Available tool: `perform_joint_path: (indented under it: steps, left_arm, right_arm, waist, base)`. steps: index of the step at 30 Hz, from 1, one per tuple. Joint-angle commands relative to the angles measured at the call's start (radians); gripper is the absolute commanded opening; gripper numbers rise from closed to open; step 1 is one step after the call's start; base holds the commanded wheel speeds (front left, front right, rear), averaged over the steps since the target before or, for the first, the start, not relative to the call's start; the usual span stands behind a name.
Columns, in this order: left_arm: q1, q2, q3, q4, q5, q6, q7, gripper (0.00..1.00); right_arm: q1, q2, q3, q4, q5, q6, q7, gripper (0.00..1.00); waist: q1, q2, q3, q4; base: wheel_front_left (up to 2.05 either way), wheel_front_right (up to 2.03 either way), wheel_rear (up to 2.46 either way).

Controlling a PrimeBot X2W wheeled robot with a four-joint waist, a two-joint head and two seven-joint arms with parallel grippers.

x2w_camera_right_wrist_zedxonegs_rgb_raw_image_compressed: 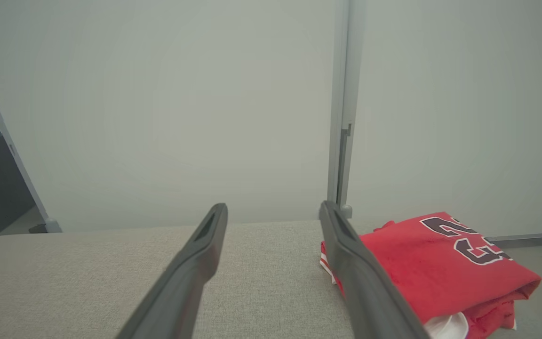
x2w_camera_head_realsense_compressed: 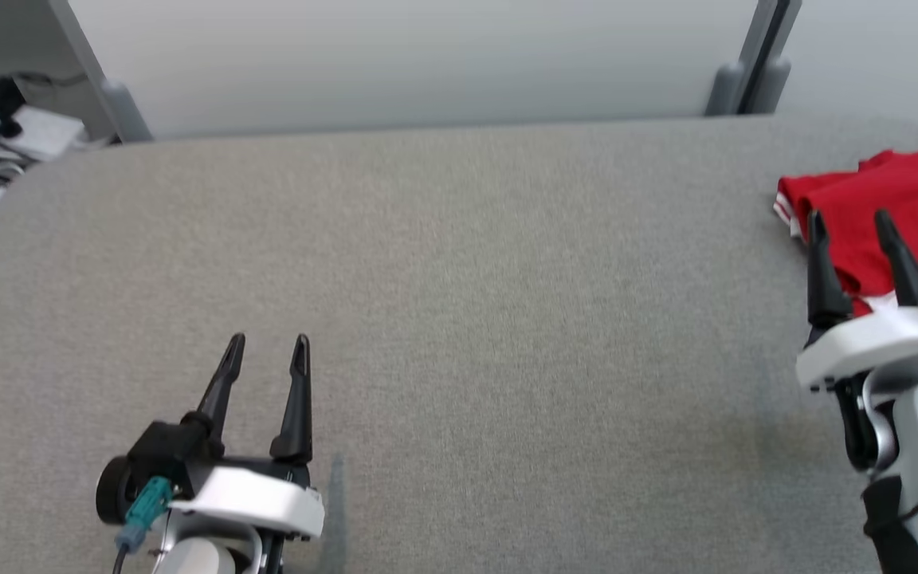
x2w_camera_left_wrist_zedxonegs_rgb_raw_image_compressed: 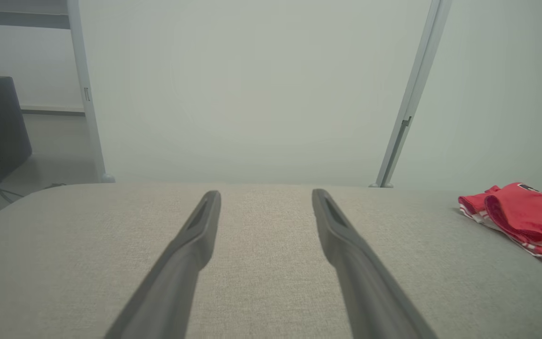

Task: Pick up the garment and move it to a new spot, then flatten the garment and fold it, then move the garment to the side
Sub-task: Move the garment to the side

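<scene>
Garment: a red jersey (x2w_camera_head_realsense_compressed: pixel 889 207) with white trim and dark numerals on its top face, lying as a compact, layered bundle.
Place: far right of the grey cloth-covered bench (x2w_camera_head_realsense_compressed: pixel 459 319), near its back edge; the head view cuts off its right part.
Left tool: the left tool (x2w_camera_head_realsense_compressed: pixel 268 343) is spread wide and holds nothing, low over bare bench, well apart from the jersey.
Right tool: the right tool (x2w_camera_head_realsense_compressed: pixel 848 219) is also spread wide and empty, its tips at the jersey's near-left side; whether they touch the cloth I cannot tell.
Handling: likely light, soft and limp; it should sag and drape when lifted, and the stacked layers may slide apart or unfold.
Where to hold: probably the rounded folded edge, pinching through all layers, or two spread points so the bundle keeps its shape.
Long axis: seems to run left to right across the bench, angled slightly toward the back; uncertain, since one end is out of frame.
Facing: numerals up, folded edge toward the robot's left-front.
</scene>
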Motion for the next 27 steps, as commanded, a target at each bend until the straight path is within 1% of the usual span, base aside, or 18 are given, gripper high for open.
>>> perform_joint_path:
  steps: [1, 8, 9, 14, 21, 27]
  left_arm:
    - [0.002, 0.005, 0.035, -0.023, -0.006, 0.007, -0.003, 1.00]
    - [0.052, 0.005, 0.039, -0.039, -0.003, 0.007, -0.003, 1.00]
    - [0.052, 0.005, 0.039, -0.039, -0.003, 0.007, -0.003, 1.00]
    - [0.087, 0.005, 0.033, -0.055, -0.001, 0.009, -0.003, 1.00]
    - [0.137, 0.005, 0.025, -0.076, 0.017, -0.003, -0.003, 1.00]
    - [0.168, 0.005, 0.015, -0.092, 0.047, -0.011, -0.003, 1.00]
  right_arm:
    - [0.024, -0.009, 0.030, -0.047, 0.007, 0.000, -0.010, 1.00]
    - [0.165, -0.003, 0.078, -0.166, 0.030, 0.000, -0.010, 1.00]
    - [0.165, -0.003, 0.078, -0.166, 0.030, 0.000, -0.010, 1.00]
    - [0.270, 0.004, 0.097, -0.257, 0.038, 0.000, -0.010, 1.00]
    - [0.416, 0.015, 0.097, -0.368, 0.041, 0.000, -0.010, 1.00]
    - [0.489, 0.034, 0.092, -0.430, 0.038, 0.000, -0.010, 1.00]
  waist:
    - [0.0000, -0.0001, -0.064, 0.012]
    - [0.0000, -0.0001, -0.110, 0.018]
    - [0.0000, -0.0001, -0.110, 0.018]
    - [0.0000, -0.0001, -0.133, 0.025]
    - [0.0000, -0.0001, -0.156, 0.038]
    - [0.0000, -0.0001, -0.162, 0.039]
  base:
    - [0.00, 0.00, 0.00]
    - [0.00, 0.00, 0.00]
    - [0.00, 0.00, 0.00]
    - [0.00, 0.00, 0.00]
    - [0.00, 0.00, 0.00]
    - [0.00, 0.00, 0.00]
